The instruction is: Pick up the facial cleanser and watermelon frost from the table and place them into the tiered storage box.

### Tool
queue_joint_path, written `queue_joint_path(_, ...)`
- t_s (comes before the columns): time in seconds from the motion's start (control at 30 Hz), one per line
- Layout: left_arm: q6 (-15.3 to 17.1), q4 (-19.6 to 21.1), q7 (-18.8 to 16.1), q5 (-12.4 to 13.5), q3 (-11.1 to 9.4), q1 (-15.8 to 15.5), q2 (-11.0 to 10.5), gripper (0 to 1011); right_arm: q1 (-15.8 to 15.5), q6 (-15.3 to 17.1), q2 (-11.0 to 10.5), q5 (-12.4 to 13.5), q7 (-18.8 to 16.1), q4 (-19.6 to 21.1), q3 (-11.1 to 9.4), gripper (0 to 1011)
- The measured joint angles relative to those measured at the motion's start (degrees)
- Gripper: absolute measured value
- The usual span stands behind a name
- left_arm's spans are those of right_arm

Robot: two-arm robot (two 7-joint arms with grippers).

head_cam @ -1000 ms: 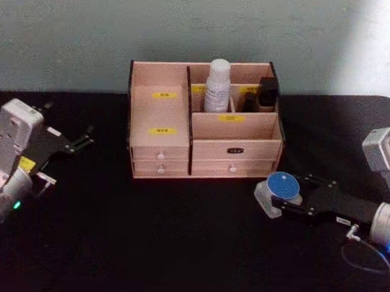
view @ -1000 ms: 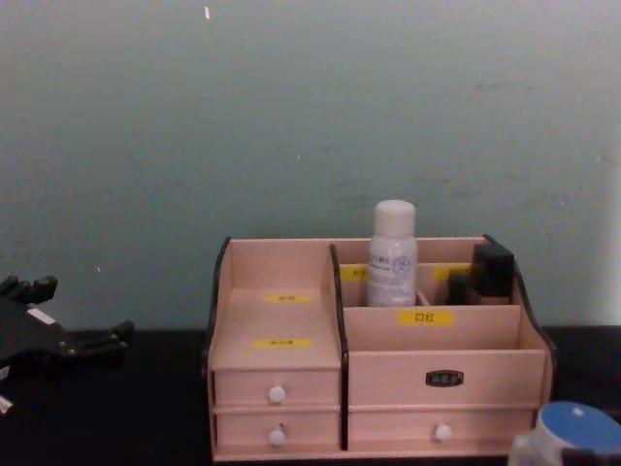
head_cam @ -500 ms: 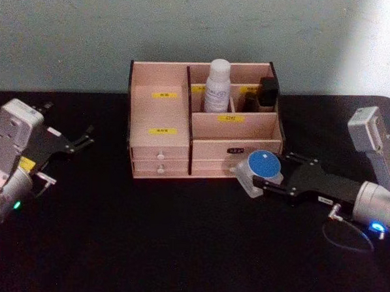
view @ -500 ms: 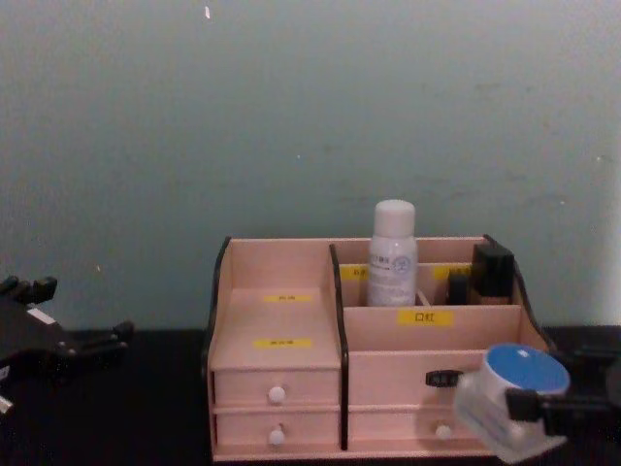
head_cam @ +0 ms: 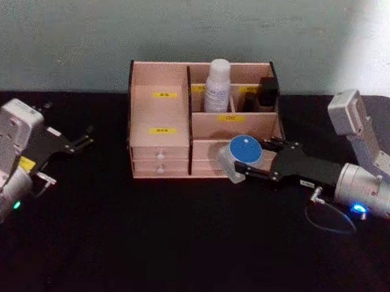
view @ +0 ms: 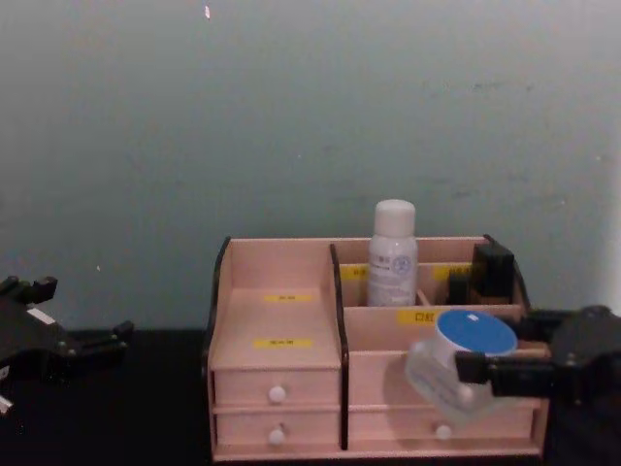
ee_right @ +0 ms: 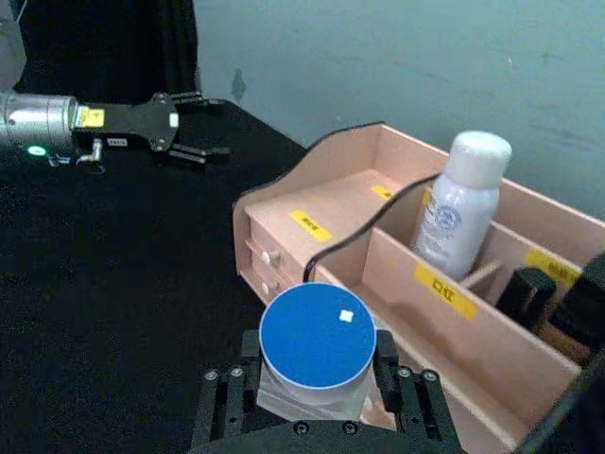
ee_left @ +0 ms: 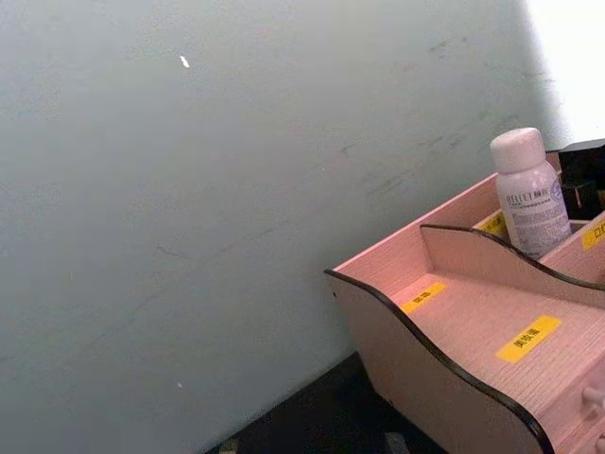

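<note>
My right gripper point(head_cam: 248, 159) is shut on a clear jar with a blue lid point(head_cam: 245, 150), one of the two task items; I cannot tell which. The jar point(view: 473, 335) hangs off the table just in front of the tiered storage box point(head_cam: 159, 111), level with its lower right front compartment. The right wrist view has the jar point(ee_right: 317, 336) between the fingers, with the box point(ee_right: 331, 203) just beyond. A white bottle point(head_cam: 218, 85) stands upright in a back compartment. My left gripper point(head_cam: 68, 123) rests open at the far left, away from the box.
Black items point(head_cam: 268, 91) stand in the box's back right compartment. The table top point(head_cam: 177, 236) is black. A grey-green wall point(view: 291, 116) rises close behind the box. A thin cable point(head_cam: 328, 222) loops from the right wrist.
The right gripper has lifted the blue-lidded jar off the table and carried it left and up, to the front of the box. The left arm has stayed still.
</note>
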State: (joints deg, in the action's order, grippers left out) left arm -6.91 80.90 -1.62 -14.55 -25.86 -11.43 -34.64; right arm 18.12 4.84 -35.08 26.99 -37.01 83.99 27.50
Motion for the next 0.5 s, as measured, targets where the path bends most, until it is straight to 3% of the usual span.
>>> queue_joint_path(0.5, 0.0, 0.0, 0.0, 0.0, 0.0, 0.0, 0.0, 1002, 6.0, -0.7, 3.2, -1.2, -1.6, -3.8, 3.0, 719)
